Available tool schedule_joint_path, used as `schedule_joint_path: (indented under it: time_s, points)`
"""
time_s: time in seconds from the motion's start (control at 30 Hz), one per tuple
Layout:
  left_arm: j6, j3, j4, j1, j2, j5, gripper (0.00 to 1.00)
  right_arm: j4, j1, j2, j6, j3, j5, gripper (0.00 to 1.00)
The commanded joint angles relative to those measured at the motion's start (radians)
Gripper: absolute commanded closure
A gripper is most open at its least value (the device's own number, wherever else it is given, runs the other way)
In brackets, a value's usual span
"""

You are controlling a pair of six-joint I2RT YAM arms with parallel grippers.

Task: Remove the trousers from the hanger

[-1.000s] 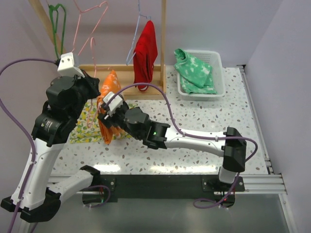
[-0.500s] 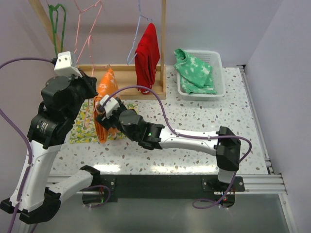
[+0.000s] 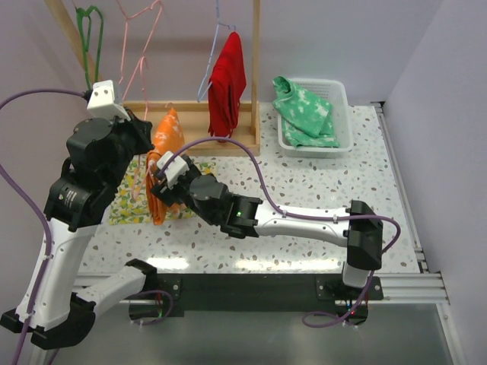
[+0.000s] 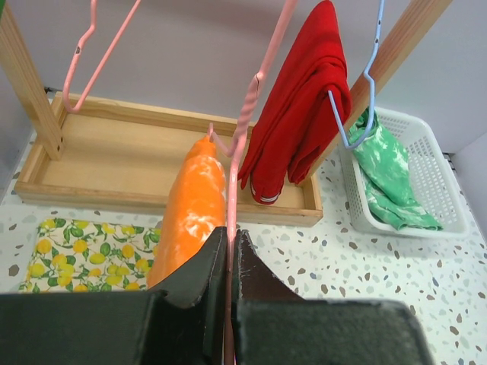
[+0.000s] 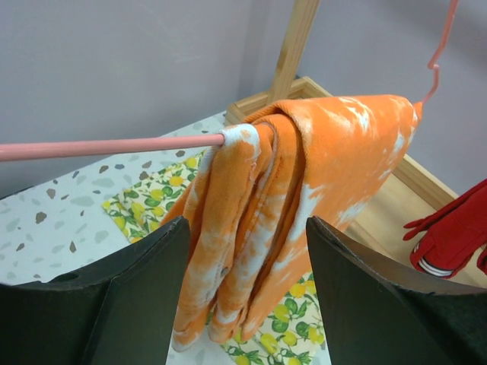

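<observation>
The left gripper (image 4: 230, 257) was pinched shut on the pink hanger (image 4: 245, 129), whose bar carried the orange trousers (image 5: 289, 175) draped at the table's left, unclamped in the gap between the spread jaws of the right gripper (image 5: 245, 228).

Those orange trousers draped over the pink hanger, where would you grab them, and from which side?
Grab the orange trousers at the bunched folds just below the pink hanger bar, coming in level from the side the right gripper faces. They hang doubled over the bar as one thick bundle that should fit between its open fingers, while the left gripper clamps the hanger.
</observation>
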Motion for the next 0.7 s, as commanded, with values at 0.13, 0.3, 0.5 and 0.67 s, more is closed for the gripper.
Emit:
schedule_joint_path:
  time_s: [0.13, 0.3, 0.5, 0.67]
  points:
    - [0.004, 0.075, 0.163, -0.002, -0.03, -0.005, 1.0, 0.013, 0.004, 0.0, -0.032, 0.017, 0.061, 0.34]
    - [0.001, 0.078, 0.156, -0.002, -0.033, -0.003, 1.0, 0.002, 0.004, 0.01, -0.019, 0.017, 0.057, 0.34]
    - [-0.003, 0.076, 0.152, -0.002, -0.036, 0.002, 1.0, -0.008, 0.004, 0.021, 0.01, 0.031, 0.035, 0.34]
    - [-0.009, 0.079, 0.151, -0.002, -0.04, 0.006, 1.0, -0.016, 0.004, 0.064, 0.009, 0.068, 0.035, 0.34]
